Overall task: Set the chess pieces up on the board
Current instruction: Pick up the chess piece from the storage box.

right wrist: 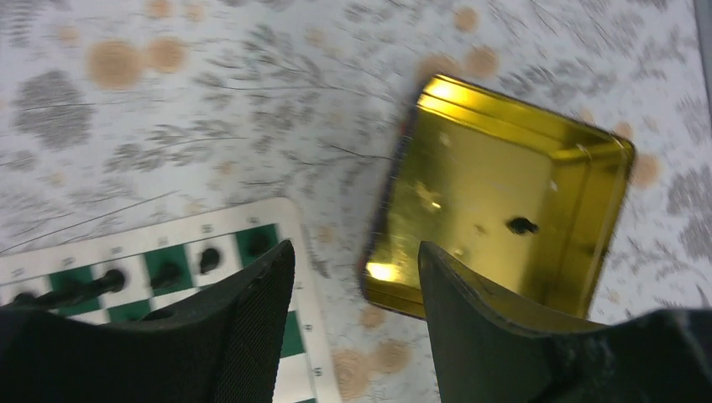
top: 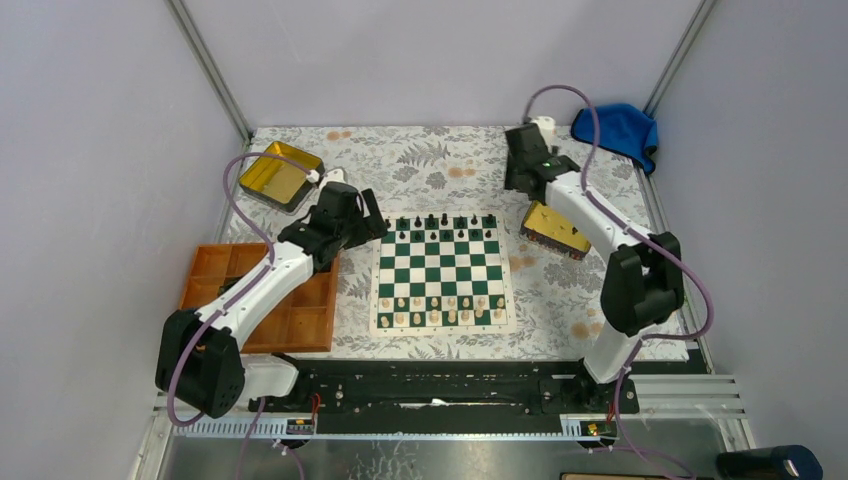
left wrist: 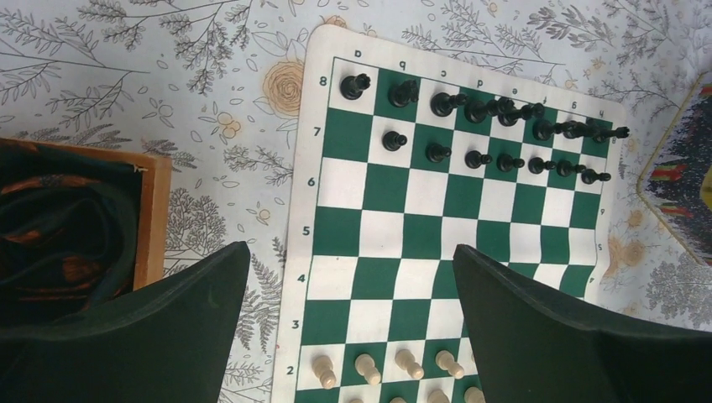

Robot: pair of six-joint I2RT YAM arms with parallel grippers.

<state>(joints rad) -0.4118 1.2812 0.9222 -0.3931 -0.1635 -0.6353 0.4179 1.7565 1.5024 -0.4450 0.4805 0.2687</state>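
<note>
The green-and-white board (top: pixel 440 272) lies mid-table. Black chess pieces (top: pixel 440 225) stand in its two far rows; in the left wrist view (left wrist: pixel 470 109) the seventh-row corner square in the a file is bare. One black piece (right wrist: pixel 521 225) lies inside an open gold tin (right wrist: pixel 504 201) right of the board (right wrist: pixel 210 252). My left gripper (top: pixel 368 222) hovers at the board's far left corner, open and empty (left wrist: pixel 351 252). My right gripper (top: pixel 520 170) is high over the gap between board and tin, open and empty (right wrist: pixel 354 252).
Cream pieces (top: pixel 440 310) fill the board's two near rows (left wrist: pixel 369 367). An orange compartment tray (top: pixel 215 275) lies left of the board. The gold tin (top: pixel 555 232) sits right of the board, a second gold tin (top: pixel 280 175) at the back left, a blue cloth (top: pixel 618 130) at the back right.
</note>
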